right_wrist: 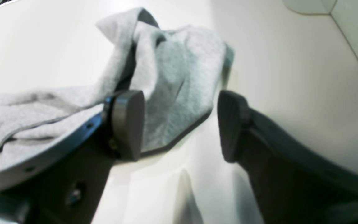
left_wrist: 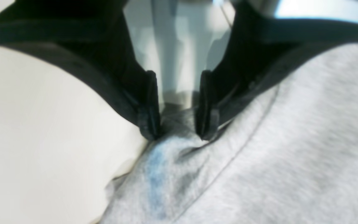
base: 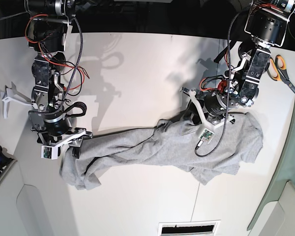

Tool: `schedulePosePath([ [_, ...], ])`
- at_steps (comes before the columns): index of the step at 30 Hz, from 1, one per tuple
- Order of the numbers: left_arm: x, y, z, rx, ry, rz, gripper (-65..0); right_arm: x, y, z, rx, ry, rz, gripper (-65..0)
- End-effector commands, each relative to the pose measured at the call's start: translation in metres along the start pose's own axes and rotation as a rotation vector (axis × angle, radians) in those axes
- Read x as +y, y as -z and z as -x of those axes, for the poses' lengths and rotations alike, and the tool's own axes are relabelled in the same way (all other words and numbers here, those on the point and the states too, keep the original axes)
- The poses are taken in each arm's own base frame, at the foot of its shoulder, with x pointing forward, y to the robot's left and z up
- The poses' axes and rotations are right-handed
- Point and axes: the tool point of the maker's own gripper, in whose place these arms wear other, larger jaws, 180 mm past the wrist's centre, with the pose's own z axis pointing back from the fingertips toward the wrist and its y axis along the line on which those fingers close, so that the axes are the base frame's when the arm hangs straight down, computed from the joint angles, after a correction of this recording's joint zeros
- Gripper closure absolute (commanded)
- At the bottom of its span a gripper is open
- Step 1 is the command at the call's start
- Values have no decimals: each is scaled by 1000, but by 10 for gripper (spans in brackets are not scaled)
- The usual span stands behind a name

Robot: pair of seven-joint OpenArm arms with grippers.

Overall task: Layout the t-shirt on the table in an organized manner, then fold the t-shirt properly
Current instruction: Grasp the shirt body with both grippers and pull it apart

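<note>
Left wrist view first, right up close: the left tool (left_wrist: 177, 105) has its jaws parted a narrow way, tips down on a bunched ridge of the t-shirt (left_wrist: 275, 161), with a clear gap showing between the pads, so nothing is pinched. Over to the right wrist view, the right tool (right_wrist: 180, 124) stands wide, one pad brushing a rumpled flap of grey cloth, the other out over bare white surface (right_wrist: 291, 81). Neither holds the garment.

Pulling back to the base view, the t-shirt (base: 162, 147) sprawls in a long, twisted band between the two arms, body bunched at that view's right, a crumpled end at its left. This reads as the laying-out step, mid-release, folding not yet begun. Next move, by my reckoning: regrip at hem or shoulders and draw the cloth flat and square.
</note>
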Motion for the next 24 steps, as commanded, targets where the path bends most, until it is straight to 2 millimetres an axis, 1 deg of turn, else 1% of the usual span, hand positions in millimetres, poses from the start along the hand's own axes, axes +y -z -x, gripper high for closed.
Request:
schedulePosePath([
  [1,11,-1,-19,-37,22,-24,-242,0,4,-26,-70,3,3,-373],
  [4,15,0,-22,-19,39,-35,-242,1,5,-30,-79,5,1,-373],
  [8,13,-3,-34,-46,51,-33,-242,5,9,-42,-101,57,-15,-373],
  [10,12,-5,-41,-64,58,-33,-242,12,12,-47,-100,64,-29,-373],
  [14,9,-7,-51,-91,68,-29,-242,37,16,-54,-108,77,-82,-373],
  [16,10,-8,-53,-97,67,-36,-242,47,18,-58,-113,80,-98,-373],
  [18,14,-8,-54,-97,56,-58,-242,52,21,-60,-112,69,-106,-373],
  [21,22,-9,-55,-100,31,-107,-241,51,31,-57,-87,59,-86,-373],
  [24,23,-9,-55,-101,30,-110,-241,53,43,-46,-66,67,-79,-373],
])
